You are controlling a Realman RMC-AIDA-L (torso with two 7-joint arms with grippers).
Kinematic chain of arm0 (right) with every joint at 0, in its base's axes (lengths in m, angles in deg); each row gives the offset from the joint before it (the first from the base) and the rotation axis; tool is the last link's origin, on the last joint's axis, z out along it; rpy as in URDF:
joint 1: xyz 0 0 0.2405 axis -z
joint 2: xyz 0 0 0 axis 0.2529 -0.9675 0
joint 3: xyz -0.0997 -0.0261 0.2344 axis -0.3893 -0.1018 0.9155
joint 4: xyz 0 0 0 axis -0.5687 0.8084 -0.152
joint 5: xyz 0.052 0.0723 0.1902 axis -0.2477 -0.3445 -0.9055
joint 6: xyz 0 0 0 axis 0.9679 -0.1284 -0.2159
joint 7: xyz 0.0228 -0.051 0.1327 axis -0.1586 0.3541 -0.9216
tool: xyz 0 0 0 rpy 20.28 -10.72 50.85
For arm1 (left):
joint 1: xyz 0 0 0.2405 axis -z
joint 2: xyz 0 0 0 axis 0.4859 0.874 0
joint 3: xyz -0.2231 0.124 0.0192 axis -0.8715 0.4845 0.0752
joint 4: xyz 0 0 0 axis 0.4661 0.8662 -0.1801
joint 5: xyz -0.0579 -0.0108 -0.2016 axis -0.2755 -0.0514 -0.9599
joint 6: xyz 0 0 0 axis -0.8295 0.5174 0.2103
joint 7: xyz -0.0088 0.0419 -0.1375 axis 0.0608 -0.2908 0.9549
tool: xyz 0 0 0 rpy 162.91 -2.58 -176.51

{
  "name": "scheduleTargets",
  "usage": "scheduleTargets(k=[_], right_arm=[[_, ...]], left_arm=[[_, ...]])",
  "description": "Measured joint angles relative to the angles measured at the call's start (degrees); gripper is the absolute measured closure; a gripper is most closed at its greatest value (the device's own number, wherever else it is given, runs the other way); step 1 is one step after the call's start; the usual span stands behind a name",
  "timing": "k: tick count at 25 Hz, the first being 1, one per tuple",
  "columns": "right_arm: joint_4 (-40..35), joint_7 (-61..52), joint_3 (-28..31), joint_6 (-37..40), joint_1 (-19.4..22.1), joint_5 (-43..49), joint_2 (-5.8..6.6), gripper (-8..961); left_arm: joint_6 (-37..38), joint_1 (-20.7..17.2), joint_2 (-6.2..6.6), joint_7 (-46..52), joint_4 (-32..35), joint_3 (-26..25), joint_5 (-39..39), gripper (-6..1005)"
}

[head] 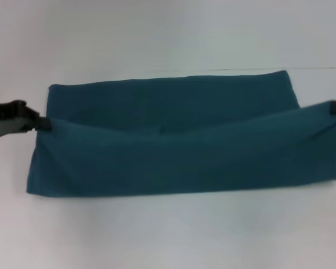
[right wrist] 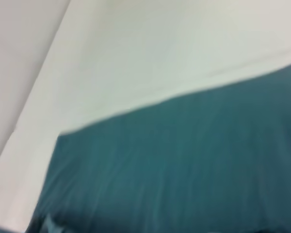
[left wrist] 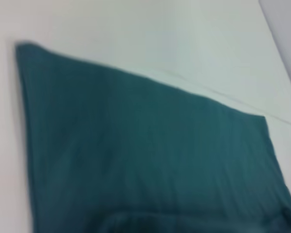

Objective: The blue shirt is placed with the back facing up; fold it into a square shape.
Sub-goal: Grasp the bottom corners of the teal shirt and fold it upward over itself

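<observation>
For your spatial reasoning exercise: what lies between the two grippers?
In the head view, only the lifted edge of the dark teal-blue cotton shirt stretches between the left gripper and the right gripper.

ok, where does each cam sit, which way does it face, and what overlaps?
Head: on the robot's head, looking forward and down at the blue shirt on the table; left gripper and right gripper pinch its raised edge at either end.
Left wrist: on the left arm, over the shirt; no fingers visible.
Right wrist: on the right arm, likewise.
Shared: shirt and table in all three.
</observation>
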Motion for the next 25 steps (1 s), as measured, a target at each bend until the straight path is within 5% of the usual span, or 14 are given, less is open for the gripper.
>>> scheduleTargets(k=[7, 13, 25], right_arm=[[0.42, -0.09, -1.42, -12.87, -1.19, -1.89, -2.54, 878], [2.08, -0.91, -5.09, -24.34, -2.72, -2.05, -4.67, 874], [11.92, -1.51, -13.28, -45.80, -9.90, -1.73, -5.31, 866]], left_arm=[[-12.59, 2.52, -0.46, 1.26, -6.36, 1.71, 0.01, 981], [-21.11, 3.36, -2.32, 2.42, -7.10, 5.06, -0.56, 982], [-36.67, 6.79, -3.88, 6.55, -10.26, 9.20, -0.41, 982]])
